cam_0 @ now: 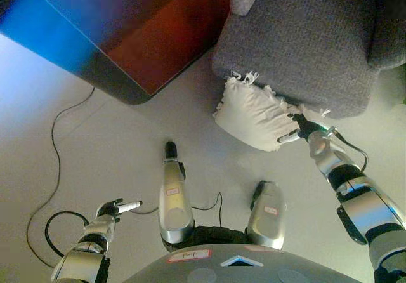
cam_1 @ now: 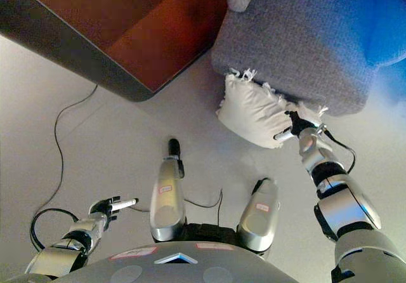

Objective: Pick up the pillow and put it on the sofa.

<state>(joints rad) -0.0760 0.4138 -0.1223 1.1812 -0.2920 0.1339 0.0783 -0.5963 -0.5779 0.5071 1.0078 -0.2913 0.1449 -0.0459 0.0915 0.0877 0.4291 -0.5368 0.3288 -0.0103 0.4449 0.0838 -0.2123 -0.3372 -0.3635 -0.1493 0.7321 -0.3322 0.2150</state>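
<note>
Left hand point(cam_0: 114, 208) idle at 8 o'clock, fingers relaxed, empty. Right hand point(cam_0: 303, 128) at 2 o'clock is open at the cream pillow point(cam_0: 252, 115), leaning against the grey sofa point(cam_0: 304, 39) front. Lift onto seat not yet done.

The pillow point(cam_0: 254, 117) is set on the floor point(cam_0: 114, 156) against the front edge of the sofa point(cam_0: 304, 42), the right hand point(cam_0: 303, 128) is placed at its right side, the table point(cam_0: 127, 35) is found left of the sofa, and the left hand point(cam_0: 113, 209) is held low at left.
</note>
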